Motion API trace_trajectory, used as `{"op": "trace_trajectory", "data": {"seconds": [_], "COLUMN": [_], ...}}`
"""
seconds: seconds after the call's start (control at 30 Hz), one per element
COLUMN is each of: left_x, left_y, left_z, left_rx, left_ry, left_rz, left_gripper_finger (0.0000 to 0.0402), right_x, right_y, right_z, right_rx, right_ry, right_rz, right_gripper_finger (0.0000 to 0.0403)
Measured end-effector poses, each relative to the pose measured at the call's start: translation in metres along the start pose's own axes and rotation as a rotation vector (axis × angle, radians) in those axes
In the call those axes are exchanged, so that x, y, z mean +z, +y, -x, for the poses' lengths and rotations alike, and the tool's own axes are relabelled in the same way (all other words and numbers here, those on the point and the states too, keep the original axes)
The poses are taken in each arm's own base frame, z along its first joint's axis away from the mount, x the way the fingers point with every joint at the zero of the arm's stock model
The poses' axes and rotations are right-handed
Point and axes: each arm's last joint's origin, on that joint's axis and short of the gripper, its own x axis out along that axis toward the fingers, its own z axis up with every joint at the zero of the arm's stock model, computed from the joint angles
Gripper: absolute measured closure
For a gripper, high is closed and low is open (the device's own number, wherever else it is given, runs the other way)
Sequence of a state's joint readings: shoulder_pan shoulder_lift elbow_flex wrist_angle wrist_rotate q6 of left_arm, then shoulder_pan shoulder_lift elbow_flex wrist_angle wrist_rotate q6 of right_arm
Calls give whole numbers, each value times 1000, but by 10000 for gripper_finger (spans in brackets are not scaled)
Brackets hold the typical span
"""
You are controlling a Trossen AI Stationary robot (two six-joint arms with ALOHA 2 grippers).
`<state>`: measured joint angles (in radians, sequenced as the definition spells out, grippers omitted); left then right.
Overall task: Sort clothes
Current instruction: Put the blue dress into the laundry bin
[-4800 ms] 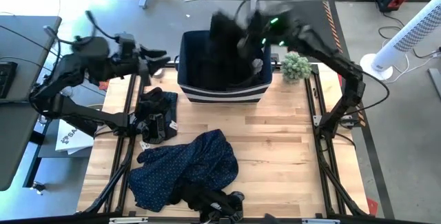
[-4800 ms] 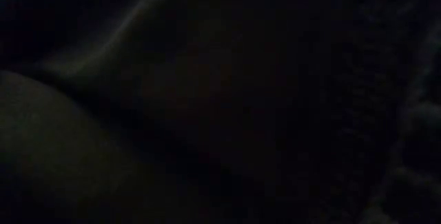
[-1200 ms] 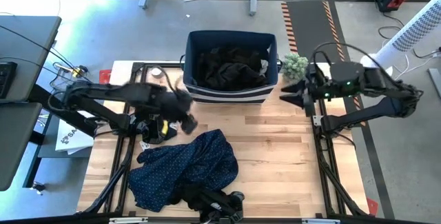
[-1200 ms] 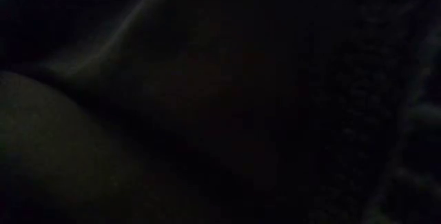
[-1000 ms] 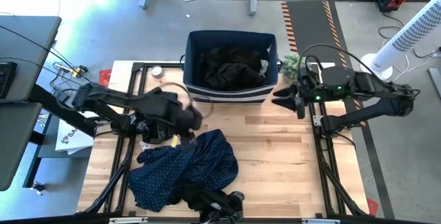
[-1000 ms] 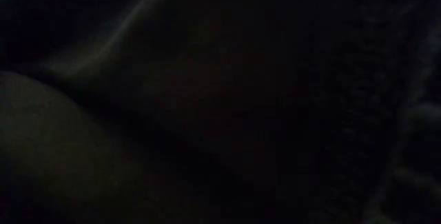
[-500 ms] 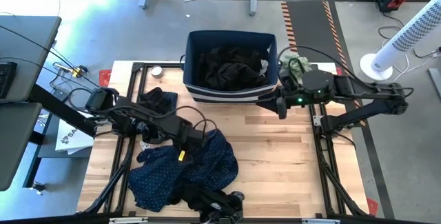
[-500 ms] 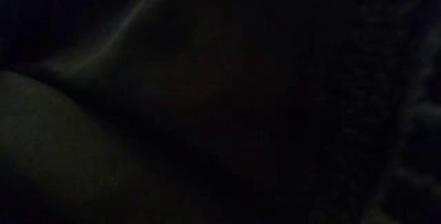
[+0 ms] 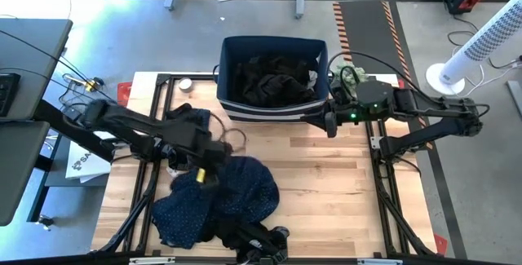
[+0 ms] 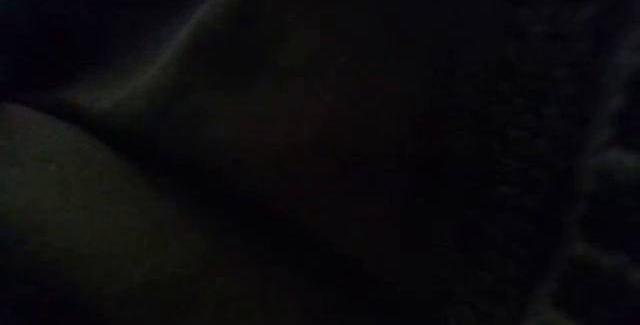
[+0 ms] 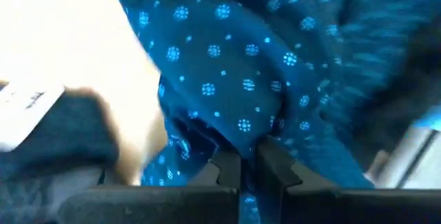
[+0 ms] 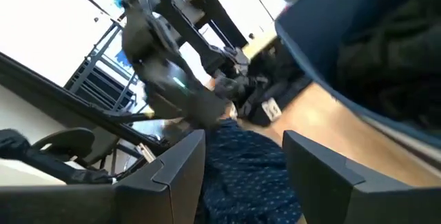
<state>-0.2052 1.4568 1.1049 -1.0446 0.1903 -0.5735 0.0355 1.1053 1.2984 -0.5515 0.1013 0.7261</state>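
From above, the bin (image 9: 273,77) at the far edge of the tabletop (image 9: 326,183) already held a heap of black clothes (image 9: 269,81), with a scrap of white at its right wall, so part of the sort looked done. The navy speckled garment (image 9: 224,196) lay spread toward the near left corner, and a small black garment (image 9: 189,122) sat crumpled at the left edge, just past it. The left hand (image 9: 208,165) was down on the far edge of the navy piece. The right hand (image 9: 314,120) hung just off the bin's near right corner, carrying nothing. A small green plant (image 9: 349,75) stood at the far right corner.

The low view gave nothing: dark all over, apparently smothered by cloth against the lens.

In the left wrist view, the two dark fingers (image 11: 224,165) were pressed nearly together with a fold of the navy dotted fabric (image 11: 234,79) pinched between them, clenched on the garment. A white tag (image 11: 27,103) showed off to one side.

In the right wrist view, the fingers (image 12: 179,165) stood wide apart, released, with the navy cloth (image 12: 248,162) and the left arm (image 12: 165,72) beyond them and the bin's wall (image 12: 324,52) close by.

By my reckoning, the blacks were mostly binned; the navy piece and the small black one remained on the tabletop, and the navy one was only just gripped, not yet lifted.
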Motion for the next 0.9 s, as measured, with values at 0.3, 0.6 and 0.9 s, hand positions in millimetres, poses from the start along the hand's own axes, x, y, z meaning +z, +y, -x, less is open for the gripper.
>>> {"op": "trace_trajectory", "data": {"seconds": [0.3, 0.6, 0.9], "left_x": [-24, -15, 17], "left_y": [-10, -9, 10], "left_z": [201, 338, 408], "left_rx": [-266, -220, 125], "left_ry": [-714, -1585, -2033], "left_rz": [66, -50, -326], "left_gripper_finger": [394, 396, 396], "right_x": [25, 48, 45], "right_y": [13, 6, 0], "right_z": [0, 0, -2], "right_rx": [171, 162, 120], "right_ry": [-231, -402, -349], "right_rz": [210, 260, 225], "right_gripper_finger": [210, 210, 210]}}
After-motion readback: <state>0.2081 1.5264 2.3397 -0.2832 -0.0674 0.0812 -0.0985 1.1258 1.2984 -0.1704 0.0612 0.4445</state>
